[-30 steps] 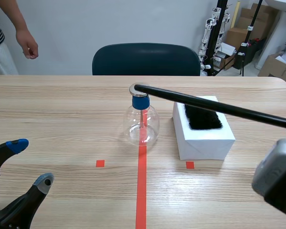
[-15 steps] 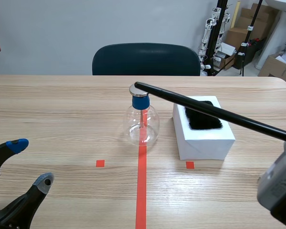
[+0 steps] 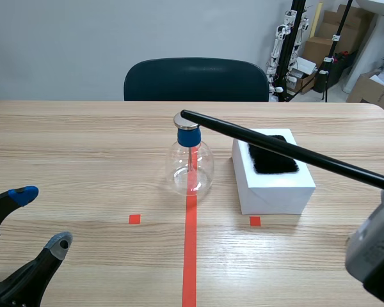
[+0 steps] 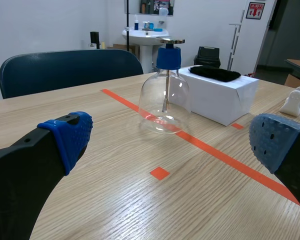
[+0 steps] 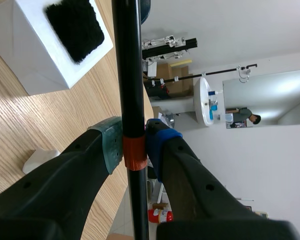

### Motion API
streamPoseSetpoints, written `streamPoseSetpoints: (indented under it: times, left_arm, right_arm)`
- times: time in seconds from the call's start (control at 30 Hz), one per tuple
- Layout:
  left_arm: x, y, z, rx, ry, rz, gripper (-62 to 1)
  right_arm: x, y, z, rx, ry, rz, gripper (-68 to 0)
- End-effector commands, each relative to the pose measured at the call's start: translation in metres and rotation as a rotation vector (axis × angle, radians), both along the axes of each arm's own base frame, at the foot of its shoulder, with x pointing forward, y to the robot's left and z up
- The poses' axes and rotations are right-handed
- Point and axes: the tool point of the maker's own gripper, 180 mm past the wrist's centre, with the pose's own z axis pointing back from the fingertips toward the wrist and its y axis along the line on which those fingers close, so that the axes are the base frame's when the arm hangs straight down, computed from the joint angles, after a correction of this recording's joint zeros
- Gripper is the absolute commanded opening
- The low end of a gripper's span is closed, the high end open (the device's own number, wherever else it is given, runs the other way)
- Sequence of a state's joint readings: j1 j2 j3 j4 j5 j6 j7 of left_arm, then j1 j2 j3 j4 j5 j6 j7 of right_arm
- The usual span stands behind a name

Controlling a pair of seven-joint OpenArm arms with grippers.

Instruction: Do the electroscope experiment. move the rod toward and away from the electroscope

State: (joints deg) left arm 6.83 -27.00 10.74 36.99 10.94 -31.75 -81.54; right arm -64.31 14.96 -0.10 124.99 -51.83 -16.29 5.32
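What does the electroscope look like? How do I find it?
Find the long orange-red tape line in the middle of the wooden table. The electroscope stands on it, beside the white box. It is the only see-through thing: a round glass flask with a blue neck and a flat metal disc on top.

The rod (image 3: pixel 288 150) runs off the scene view's right edge at its held end; whether its tip touches the electroscope (image 3: pixel 191 163) is unclear; the end of its inner stem is too small to make out.
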Motion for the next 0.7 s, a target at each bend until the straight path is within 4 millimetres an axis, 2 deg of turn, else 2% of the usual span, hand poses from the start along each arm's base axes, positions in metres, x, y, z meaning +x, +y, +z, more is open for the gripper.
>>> streamPoseSetpoints:
  times: [0.0,0.67]
  left_arm:
    - [0.0027,0.0025,0.0085,-0.012,-0.03,0.0,1.4]
    - [0.0027,0.0025,0.0085,-0.012,-0.03,0.0,1.4]
  right_arm:
    - [0.004,0.0011,0.008,-0.003,-0.034,0.01,-57.3]
    - [0.0037,0.0057,0.0093,0.003,-0.041,0.035,-57.3]
